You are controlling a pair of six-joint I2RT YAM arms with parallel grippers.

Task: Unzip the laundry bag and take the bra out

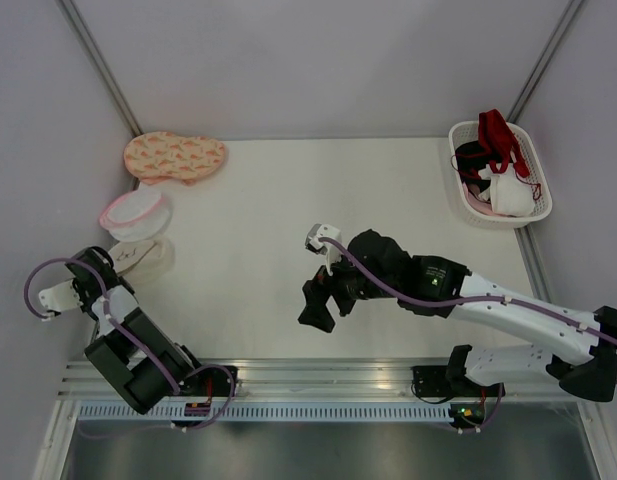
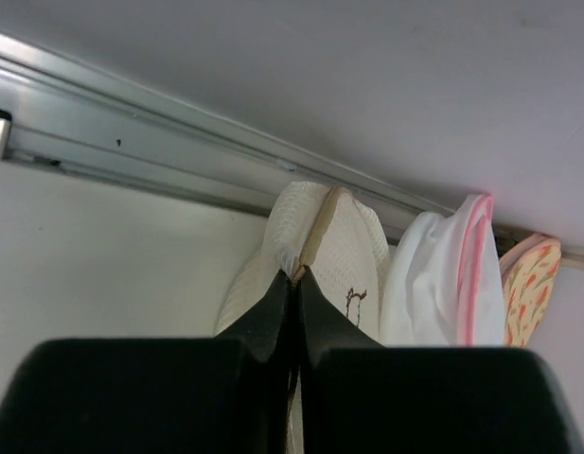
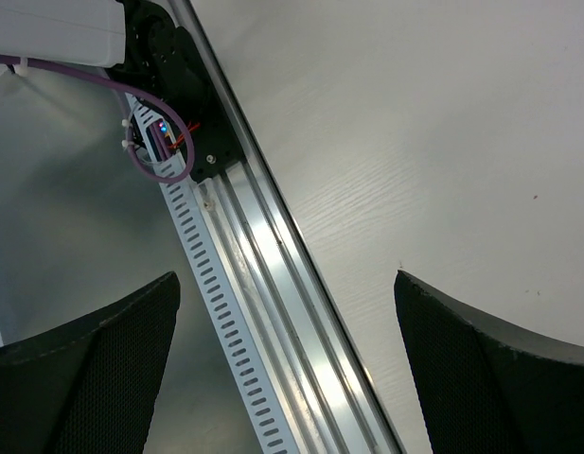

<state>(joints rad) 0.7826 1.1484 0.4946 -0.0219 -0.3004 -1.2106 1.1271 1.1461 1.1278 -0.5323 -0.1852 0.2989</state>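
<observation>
Left pincer (image 2: 294,279) pressed together at the brown zip rim of the cream mesh laundry bag (image 2: 344,251); right pincer (image 3: 287,284) spread wide, holding nothing.

The left wrist view shows the tips meeting right on the rim; whether a zip pull is caught between them cannot be told. To that pincer's right, a pink-rimmed bag (image 2: 443,274) and an orange pouch (image 2: 530,284) lean at the wall. Only the top view shows other cloth things, in a white basket (image 1: 536,180) far beyond the right pincer. The left arm folds low at the table's (image 1: 288,200) left edge. The right arm reaches over the bare middle, with nothing between its fingers.
</observation>
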